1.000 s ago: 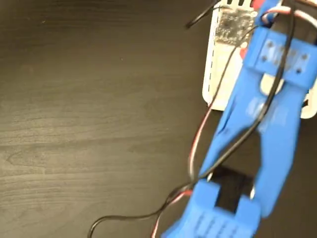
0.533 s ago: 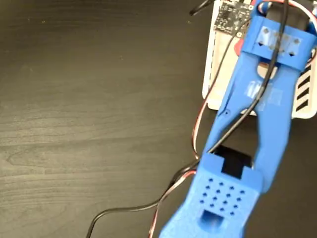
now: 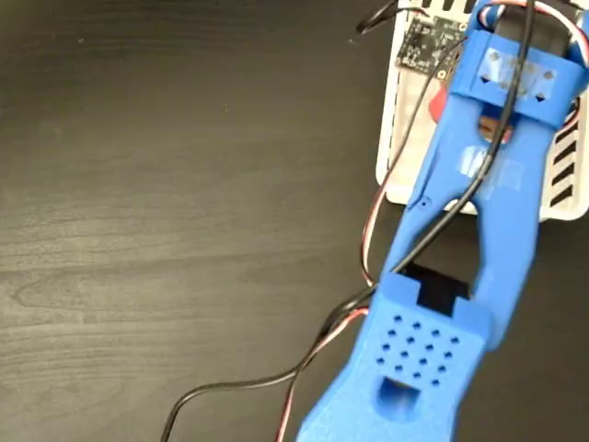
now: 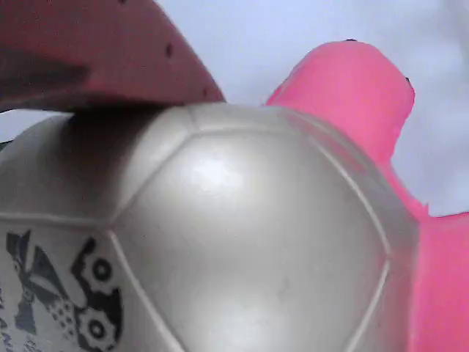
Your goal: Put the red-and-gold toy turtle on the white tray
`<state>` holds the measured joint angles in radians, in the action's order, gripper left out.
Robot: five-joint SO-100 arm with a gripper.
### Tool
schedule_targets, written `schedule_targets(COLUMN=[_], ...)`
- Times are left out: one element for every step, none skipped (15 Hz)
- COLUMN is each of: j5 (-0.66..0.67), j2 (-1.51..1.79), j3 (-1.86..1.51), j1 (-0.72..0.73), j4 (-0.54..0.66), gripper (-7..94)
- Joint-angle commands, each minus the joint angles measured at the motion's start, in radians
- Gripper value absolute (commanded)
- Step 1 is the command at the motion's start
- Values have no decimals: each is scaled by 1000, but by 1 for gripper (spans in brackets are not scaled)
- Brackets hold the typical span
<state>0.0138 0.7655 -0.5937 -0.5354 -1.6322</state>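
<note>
Fixed view: one counter [image 3: 166, 203], dark wood-grain, taking up most of the frame, nothing of the room beyond it visible; one tray [image 3: 398, 138], white, at upper right, with black diagonal stripes on its right edge, largely covered by the arm; one arm [image 3: 479, 221], blue, running from the lower middle up to the upper right over the tray; one small circuit board [image 3: 425, 37] near the arm's upper end; black and red cables [image 3: 304, 364] trailing from the arm down across the counter to the lower edge; a sliver of red beside the arm over the tray, one turtle [image 3: 440, 92] partly seen; pincer hidden under the arm here, state not readable.

Wrist view: one turtle [image 4: 220, 242], filling the frame, pale metallic domed shell with a dark printed mark at lower left, pink-red limb at upper right and along the right edge; one reddish finger [image 4: 95, 51] of the pincer lying across the shell's top left, touching it; second finger out of sight, so whether the pincer is clamped on the turtle cannot be told; pale white surface behind the turtle, consistent with the tray.
</note>
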Motion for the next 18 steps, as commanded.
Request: schedule_targets(j5=[3,3,5,8,17,28,38,41,41,41,43,41,35,23,12,-8,-17,-31], j2=[43,40,38,38,38,38,41,43,44,43,43,44,58,91,141,196,262,321], j3=[26,21,17,8,-3,-18,-38,-43,-41,-38,-37,-37,-37,-37,-40,-41,-49,-71], j1=[9,6,5,3,3,3,3,0,-5,-6,-8,-8,-6,-3,3,12,28,48], j4=[14,14,15,15,12,9,8,8,8,8,8,8,14,29,51,80,114,147], gripper=[2,14,29,44,50,57,59,59,58,58,58,57,56,49,39,28,19,16])
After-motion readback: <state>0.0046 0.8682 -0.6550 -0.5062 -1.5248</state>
